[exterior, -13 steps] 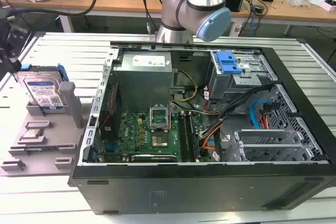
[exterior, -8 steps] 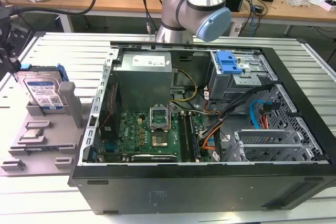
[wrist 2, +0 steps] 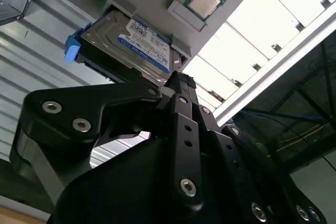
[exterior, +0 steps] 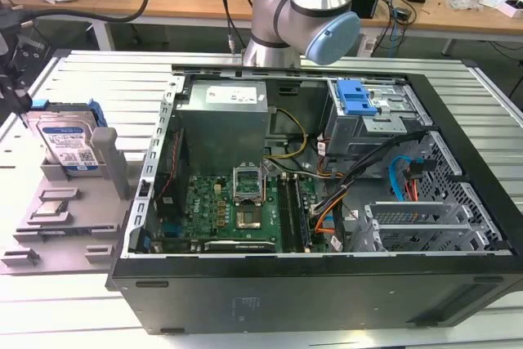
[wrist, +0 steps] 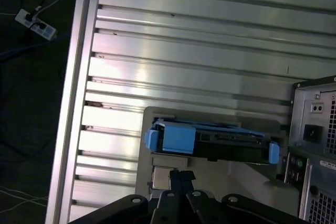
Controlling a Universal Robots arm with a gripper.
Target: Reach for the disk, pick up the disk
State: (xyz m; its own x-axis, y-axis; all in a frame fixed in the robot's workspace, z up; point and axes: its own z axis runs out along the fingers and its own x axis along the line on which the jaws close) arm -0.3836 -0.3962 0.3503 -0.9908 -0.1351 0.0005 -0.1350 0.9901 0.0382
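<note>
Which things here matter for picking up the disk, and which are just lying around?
For the job: the disk, propped upright in its grey holder; the gripper, shut, aimed at it.
Just lying about: the open computer case; the blue latch piece inside it; the square silver chip; the power strip beyond the table edge.

A long wooden workbench [exterior: 163, 2] is running across the top of the exterior view. Below it, a silver ribbed table [exterior: 73, 71] is spreading wide. In the first wrist view, light is shining on the table, and a white power strip [wrist: 35, 23] is lying on the dark floor [wrist: 31, 103].
</note>
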